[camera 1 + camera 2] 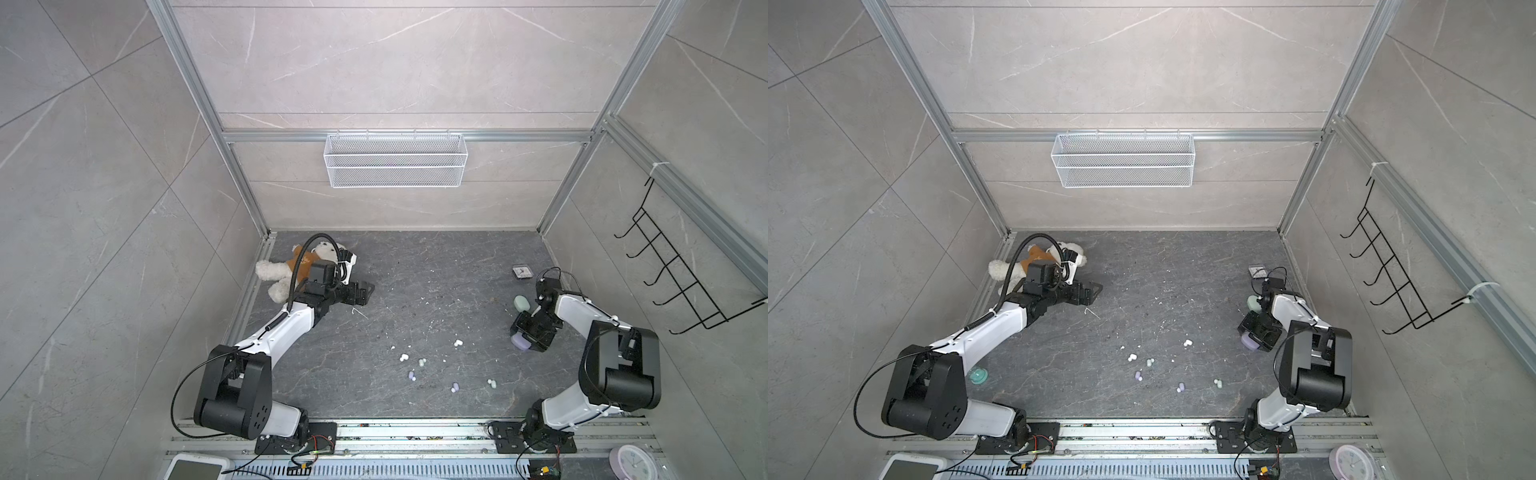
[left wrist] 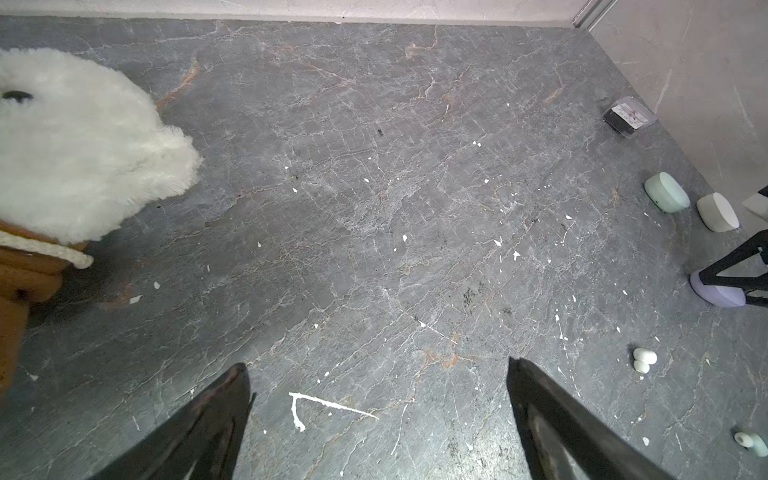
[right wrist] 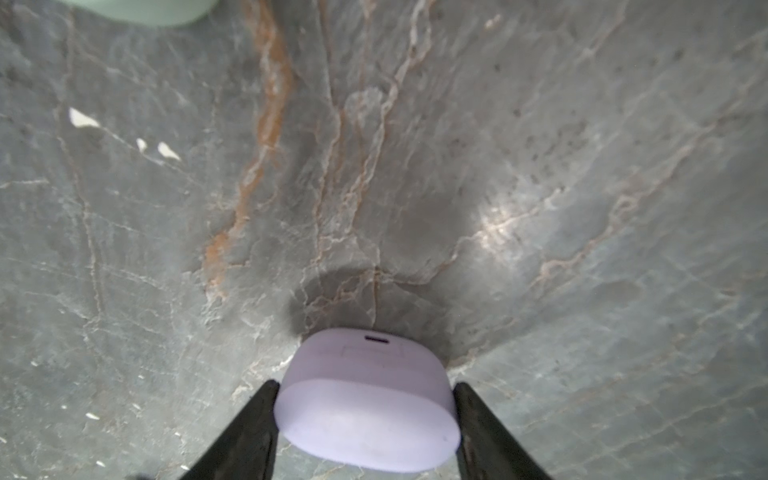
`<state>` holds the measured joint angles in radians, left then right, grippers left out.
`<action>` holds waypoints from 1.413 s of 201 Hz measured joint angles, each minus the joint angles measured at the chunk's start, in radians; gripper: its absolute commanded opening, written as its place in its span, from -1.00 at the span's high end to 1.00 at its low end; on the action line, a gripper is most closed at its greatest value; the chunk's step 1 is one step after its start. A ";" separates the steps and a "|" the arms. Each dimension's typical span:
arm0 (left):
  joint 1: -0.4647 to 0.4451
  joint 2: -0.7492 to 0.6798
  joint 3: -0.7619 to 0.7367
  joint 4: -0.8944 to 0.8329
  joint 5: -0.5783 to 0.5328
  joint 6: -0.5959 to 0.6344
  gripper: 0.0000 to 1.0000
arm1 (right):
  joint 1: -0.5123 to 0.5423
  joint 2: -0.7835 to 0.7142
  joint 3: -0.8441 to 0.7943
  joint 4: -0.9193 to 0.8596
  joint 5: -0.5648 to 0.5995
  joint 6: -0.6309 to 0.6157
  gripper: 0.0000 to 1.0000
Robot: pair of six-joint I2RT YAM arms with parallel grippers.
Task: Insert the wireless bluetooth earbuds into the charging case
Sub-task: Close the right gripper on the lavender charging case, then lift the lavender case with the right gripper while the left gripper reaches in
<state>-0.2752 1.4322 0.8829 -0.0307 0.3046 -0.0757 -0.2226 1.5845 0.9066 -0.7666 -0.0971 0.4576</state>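
Observation:
Several tiny earbuds lie loose on the dark floor in both top views: a white pair (image 1: 458,343), another white one (image 1: 404,357), mint ones (image 1: 422,362) (image 1: 492,383) and lilac ones (image 1: 412,376) (image 1: 454,388). My right gripper (image 3: 365,384) has a finger pressed on each side of a closed lilac charging case (image 3: 365,419), which rests on the floor at the right (image 1: 521,343). A mint case (image 1: 520,303) stands just behind it, and a white case (image 2: 717,212) shows in the left wrist view. My left gripper (image 2: 377,363) hangs wide open over bare floor at the left (image 1: 365,291), holding nothing.
A teddy bear (image 1: 286,270) lies behind the left arm. A small dark box (image 1: 522,272) sits by the right wall. A teal round thing (image 1: 978,376) lies beside the left arm's elbow. White crumbs dot the floor. A wire basket (image 1: 395,160) and hook rack (image 1: 681,270) hang on the walls.

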 measured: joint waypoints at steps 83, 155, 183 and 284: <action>-0.030 -0.005 -0.004 0.003 0.028 0.000 -0.98 | 0.063 -0.077 0.003 -0.047 -0.019 0.016 -0.07; -0.211 -0.037 -0.128 0.150 0.163 -0.002 -0.98 | 0.314 -0.236 0.085 -0.196 -0.082 0.088 0.00; -0.310 -0.035 -0.141 0.229 0.209 -0.002 -0.98 | 0.422 -0.267 0.156 -0.254 -0.116 0.120 0.00; -0.502 0.034 -0.100 0.414 0.371 0.063 -0.96 | 0.700 -0.251 0.475 -0.420 -0.234 0.134 -0.02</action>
<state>-0.7773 1.4658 0.7830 0.3832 0.6754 -0.0124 0.4778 1.3331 1.3819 -1.1870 -0.3309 0.5915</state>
